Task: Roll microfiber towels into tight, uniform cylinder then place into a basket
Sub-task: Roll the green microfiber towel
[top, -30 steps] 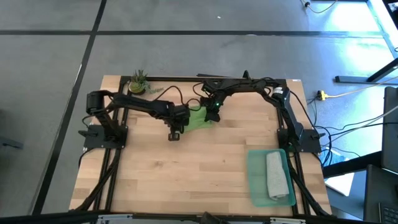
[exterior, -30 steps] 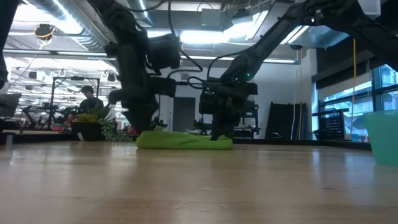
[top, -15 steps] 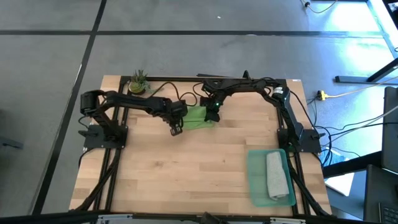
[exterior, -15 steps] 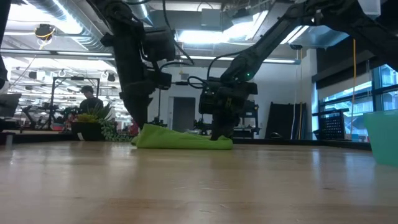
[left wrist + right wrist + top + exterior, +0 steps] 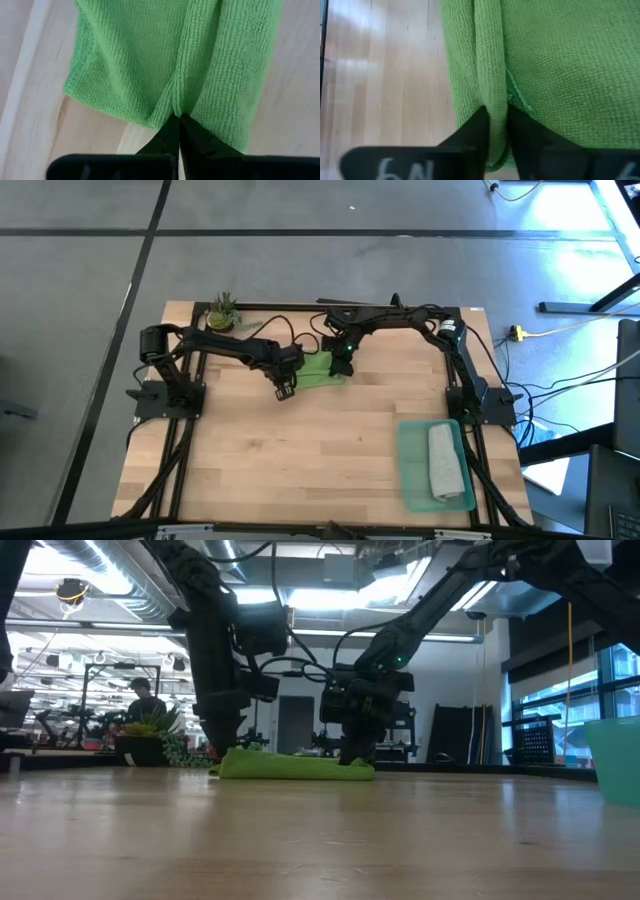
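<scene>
The bright green towel (image 5: 318,368) lies partly folded on the table at the far middle; it also shows in the low view (image 5: 295,765). My left gripper (image 5: 284,389) is shut on its left end and my right gripper (image 5: 343,366) is opening at its right end. The light grey towel (image 5: 446,462) lies rolled in the teal basket (image 5: 412,470) at the near right. My left gripper pinches a pucker at the green towel's edge (image 5: 175,107) between its two fingertips, pointing down from above. The cloth creases toward the tips, and the towel lies on the table. My right gripper is letting go of a raised lengthwise fold of the green towel (image 5: 492,95) between its two fingers (image 5: 475,127), coming from above. The fold runs along between the fingers. The rest of the towel lies on the table.
A small potted plant (image 5: 222,311) stands at the table's far left corner. The basket's wall (image 5: 620,760) shows at the right of the low view. Bare wood (image 5: 300,460) lies between the towel and the near edge.
My left gripper lifted the towel's left end a little off the table, then lowered it again; the end now lies flat. The towel's right end has stayed in place.
</scene>
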